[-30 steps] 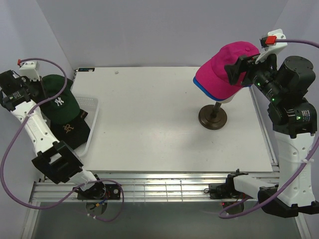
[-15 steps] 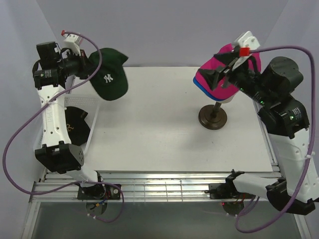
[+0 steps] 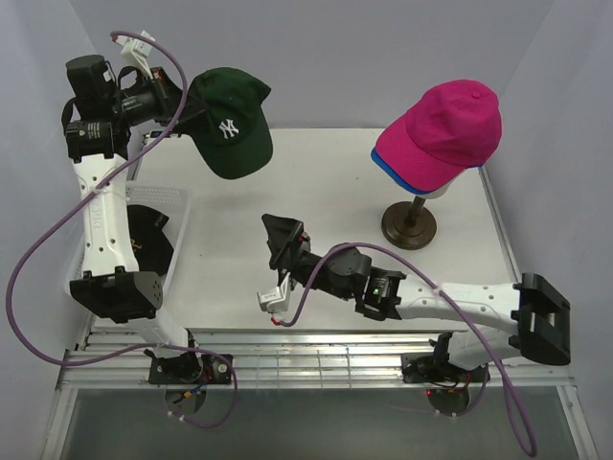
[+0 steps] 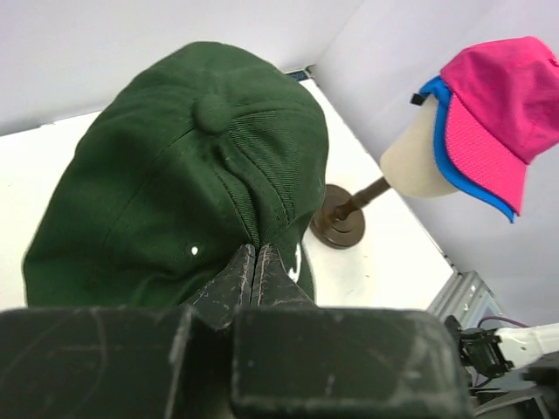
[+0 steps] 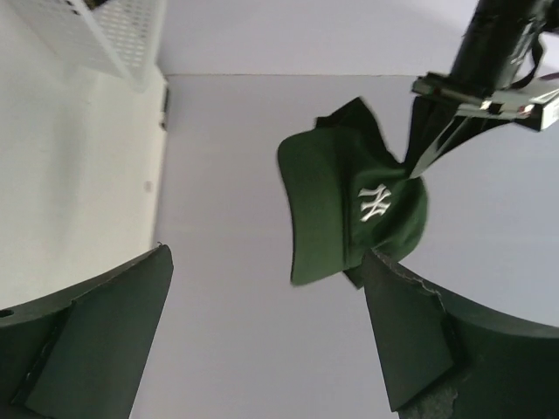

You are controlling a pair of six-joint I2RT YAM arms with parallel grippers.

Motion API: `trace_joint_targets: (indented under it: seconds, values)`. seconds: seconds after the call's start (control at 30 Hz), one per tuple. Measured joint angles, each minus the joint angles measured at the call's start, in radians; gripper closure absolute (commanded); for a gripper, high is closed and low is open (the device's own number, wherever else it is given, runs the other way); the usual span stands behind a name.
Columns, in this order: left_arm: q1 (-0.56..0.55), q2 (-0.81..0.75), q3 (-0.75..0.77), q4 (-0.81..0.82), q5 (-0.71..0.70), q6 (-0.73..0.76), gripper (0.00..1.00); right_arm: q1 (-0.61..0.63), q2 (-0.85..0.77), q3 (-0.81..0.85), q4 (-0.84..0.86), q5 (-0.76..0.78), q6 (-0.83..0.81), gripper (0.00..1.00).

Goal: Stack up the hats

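Observation:
My left gripper [image 3: 189, 102] is shut on the side of the dark green NY cap [image 3: 233, 134] and holds it high over the table's far left. In the left wrist view the closed fingertips [image 4: 255, 255] pinch its fabric [image 4: 175, 166]. The magenta cap [image 3: 445, 129] sits on top of the blue cap [image 3: 387, 171] on the mannequin head [image 4: 412, 164]. The black cap [image 3: 148, 240] lies in the white basket [image 3: 180, 203]. My right gripper [image 3: 281, 240] is open and empty, high over the table's middle. Its wrist view looks up at the green cap [image 5: 354, 205] between the spread fingers [image 5: 105, 340].
The mannequin's dark round base [image 3: 409, 226] stands at the table's right, and it also shows in the left wrist view [image 4: 339, 225]. The basket sits at the left edge, with its mesh wall in the right wrist view [image 5: 118, 39]. Purple cables loop beside both arms.
My left arm lifted the green cap out of the basket, up and to the right. My right gripper let go of the magenta cap and swung down to the table's middle.

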Motion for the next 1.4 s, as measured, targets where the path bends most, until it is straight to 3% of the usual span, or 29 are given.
trace_joint_targets:
  seconds: [0.17,0.33,0.7,0.77,0.8,0.87,0.97,1.0,1.1,1.23,1.27,1.4]
  values:
    - [-0.005,-0.03,-0.048,0.03,0.031,-0.032,1.0,0.0,0.167,0.041,0.286,0.026,-0.248,0.07]
    - [-0.005,-0.065,-0.076,0.044,0.061,-0.054,1.0,-0.028,0.342,0.14,0.538,0.06,-0.389,0.06]
    - [-0.005,-0.121,-0.076,0.088,0.122,-0.09,1.0,-0.114,0.477,0.259,0.62,0.079,-0.433,0.02]
    - [-0.005,-0.121,-0.077,0.089,0.128,-0.093,1.0,-0.119,0.491,0.278,0.63,0.081,-0.437,0.16]
    - [-0.005,-0.121,-0.08,0.09,0.13,-0.094,1.0,-0.12,0.497,0.29,0.634,0.084,-0.437,0.29]
    - [-0.005,-0.121,-0.088,0.091,0.131,-0.095,1.0,-0.125,0.51,0.315,0.639,0.09,-0.434,0.4]
    - [-0.005,-0.123,-0.118,0.097,0.131,-0.094,1.0,-0.126,0.514,0.343,0.634,0.103,-0.423,0.64]
    - [-0.005,-0.124,-0.134,0.099,0.131,-0.093,1.0,-0.127,0.515,0.351,0.632,0.107,-0.421,0.92]
    - [-0.005,-0.125,-0.18,0.101,0.122,-0.083,1.0,-0.124,0.514,0.376,0.598,0.127,-0.382,0.92]
    - [-0.005,-0.124,-0.224,0.072,0.084,-0.016,0.34,-0.105,0.513,0.434,0.435,0.205,-0.247,0.92]
    - [-0.005,-0.121,-0.224,0.053,0.066,0.011,0.12,-0.101,0.513,0.465,0.371,0.229,-0.198,0.92]
    - [-0.002,-0.105,-0.205,-0.036,-0.022,0.123,0.02,-0.095,0.544,0.792,-0.109,0.306,0.188,0.92]
